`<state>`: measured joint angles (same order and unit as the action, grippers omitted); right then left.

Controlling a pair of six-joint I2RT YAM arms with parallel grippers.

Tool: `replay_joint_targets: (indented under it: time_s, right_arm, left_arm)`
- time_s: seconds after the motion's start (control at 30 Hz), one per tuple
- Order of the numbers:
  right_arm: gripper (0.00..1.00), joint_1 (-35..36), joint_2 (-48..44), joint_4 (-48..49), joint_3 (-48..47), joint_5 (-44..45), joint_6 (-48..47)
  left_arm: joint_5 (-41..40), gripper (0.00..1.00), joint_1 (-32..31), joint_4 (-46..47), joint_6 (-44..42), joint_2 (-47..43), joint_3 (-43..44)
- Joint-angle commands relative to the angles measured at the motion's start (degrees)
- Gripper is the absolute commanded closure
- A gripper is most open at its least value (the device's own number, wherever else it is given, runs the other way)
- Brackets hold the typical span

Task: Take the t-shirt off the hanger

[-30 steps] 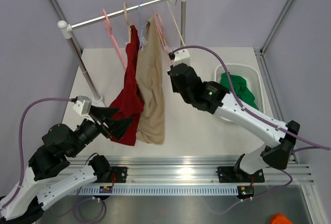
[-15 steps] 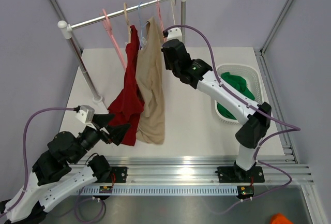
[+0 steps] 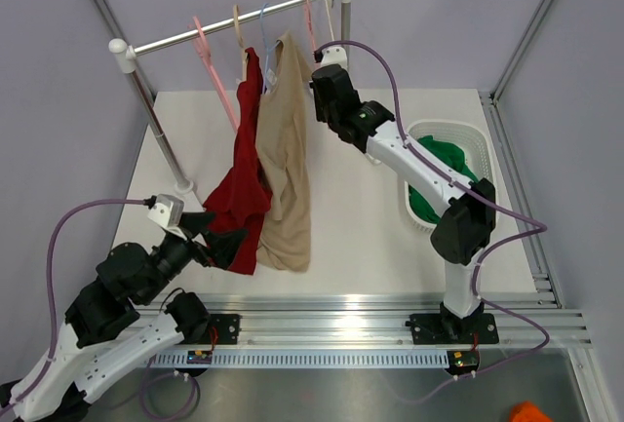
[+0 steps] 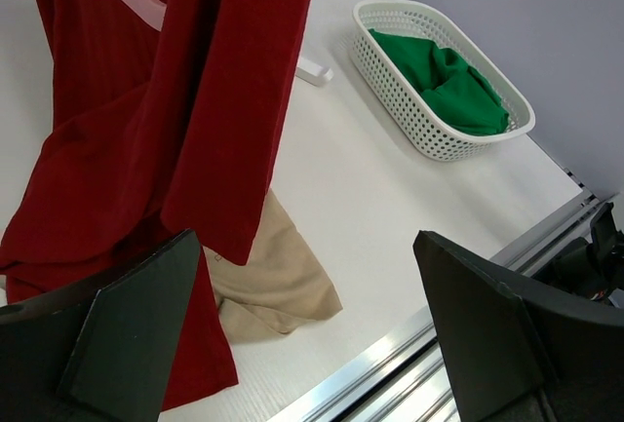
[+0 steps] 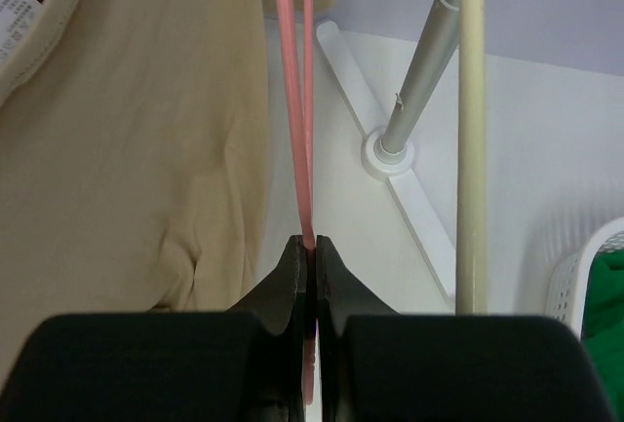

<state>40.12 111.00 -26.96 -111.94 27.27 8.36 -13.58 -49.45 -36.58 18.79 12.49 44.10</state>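
Note:
A red t-shirt (image 3: 244, 188) and a beige t-shirt (image 3: 285, 169) hang on hangers from the clothes rail (image 3: 234, 27). My right gripper (image 3: 318, 59) is shut on the lower edge of a bare pink hanger (image 3: 310, 8) near the rail's right end. The wrist view shows the thin hanger (image 5: 297, 100) pinched between the jaws (image 5: 312, 247), with the beige t-shirt (image 5: 127, 149) to its left. My left gripper (image 3: 222, 242) is open and empty by the red t-shirt's lower hem (image 4: 195, 100). Its fingers (image 4: 127, 334) straddle the red hem (image 4: 273, 276).
A white basket (image 3: 458, 134) at the right holds a green t-shirt (image 3: 444, 164); it also shows in the left wrist view (image 4: 390, 81). Another pink hanger (image 3: 210, 61) and a cream hanger (image 5: 471, 130) hang on the rail. The rail's pole (image 5: 429, 61) stands on a white foot (image 5: 387, 154).
My right gripper has carried the pink hanger down and back to the rail's right end. My left gripper has moved down a little, still by the red t-shirt.

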Motion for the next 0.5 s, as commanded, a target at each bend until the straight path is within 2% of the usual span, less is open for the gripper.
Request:
replay_joint_targets:
  time_s: [0.0, 0.07, 0.13, 0.17, 0.2, 0.23, 0.3, 0.47]
  right_arm:
    - [1.00, -0.04, -1.13, 3.05, -0.83, -0.90, -0.36]
    - [0.95, -0.04, -2.01, 3.14, -0.21, -0.99, -0.36]
    - [0.79, -0.13, -3.94, 2.97, 0.75, -0.37, -0.01]
    - [0.53, -0.04, -4.91, 3.05, 2.24, -0.11, 0.16]
    - [0.39, -0.04, -6.05, 3.23, 3.30, -0.02, 0.43]
    - [0.31, -0.13, -8.41, 3.75, 4.18, -0.02, 0.95]
    - [0.22, -0.04, -11.14, 4.11, 7.08, -0.37, 1.39]
    - [0.22, 1.98, -20.02, 6.74, 14.01, -0.02, 2.19]
  left_arm:
    - [1.54, 0.01, 1.19, 2.21, -1.65, 1.66, 0.02]
    - [2.42, 0.01, 1.90, 2.39, -1.74, 2.01, 0.02]
    - [2.86, 0.01, 2.52, 2.39, -1.74, 2.10, -0.06]
    - [2.86, 0.01, 2.69, 2.48, -1.74, 1.92, -0.06]
    - [2.86, 0.01, 2.95, 2.48, -1.74, 1.84, -0.15]
    - [2.86, 0.01, 3.04, 2.74, -1.74, 1.75, -0.15]
    - [2.95, 0.01, 3.31, 2.91, -1.65, 1.83, -0.06]
    - [3.65, 0.01, 4.19, 2.92, -1.74, 2.36, -0.15]
